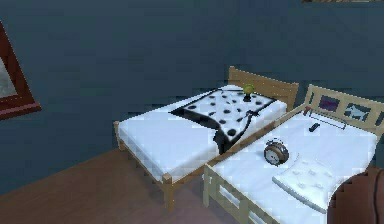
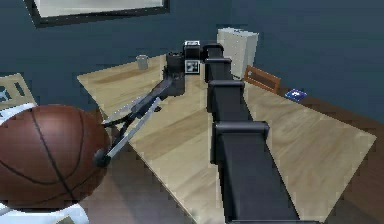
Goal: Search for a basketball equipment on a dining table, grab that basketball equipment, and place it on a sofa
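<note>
Dark blue walls close the room in the forward view, where we see at the left edge a red-brown picture frame [image 1: 10,75], then a brown plank floor [image 1: 90,180]. Past it two light wooden beds stand side by side: the farther bed [image 1: 170,135] carries white bedding and a black-and-white spotted blanket [image 1: 235,115], with a small yellow thing [image 1: 247,92] near its headboard that we cannot name. The nearer bed [image 1: 330,150] bears a round alarm clock [image 1: 276,152], a small dark thing [image 1: 313,127] near the headboard and a white quilted pillow [image 1: 310,180]. At the bottom right corner a brown rounded shape [image 1: 362,203] shows, cut by the edge. In the arm side view the basketball [image 2: 45,155] is at the left, large and orange-brown with black seams, hanging at the far end of the gripper [image 2: 103,140], whose thin fingers [image 2: 135,112] reach down to it; the gripper holds the basketball, clear of the dark floor behind it. Behind lies a pale wooden surface [image 2: 180,140], with a small grey cup-like thing [image 2: 143,60] at its far edge. The arm [image 2: 245,160], a dark square bar, rises from the bottom edge right of the middle, with white marked squares [image 2: 190,62] at its end. Farther right stand a white box [image 2: 238,45], a brown thing [image 2: 262,78] and a small blue thing [image 2: 298,95].
</note>
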Controlling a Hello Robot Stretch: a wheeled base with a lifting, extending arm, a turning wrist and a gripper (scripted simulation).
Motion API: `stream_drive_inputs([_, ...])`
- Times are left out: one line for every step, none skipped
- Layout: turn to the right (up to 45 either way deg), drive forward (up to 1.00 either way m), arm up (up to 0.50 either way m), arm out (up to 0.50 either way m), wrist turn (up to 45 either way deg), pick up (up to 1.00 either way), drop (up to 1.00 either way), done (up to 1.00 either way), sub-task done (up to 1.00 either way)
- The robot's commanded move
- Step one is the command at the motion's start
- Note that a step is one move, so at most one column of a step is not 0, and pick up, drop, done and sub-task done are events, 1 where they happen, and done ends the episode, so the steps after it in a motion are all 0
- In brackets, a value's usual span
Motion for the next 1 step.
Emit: stream_drive_inputs([0.0, 0.0, 0.0, 0.0, -9.0, 0.0, 0.0, 0.0, 0.0])
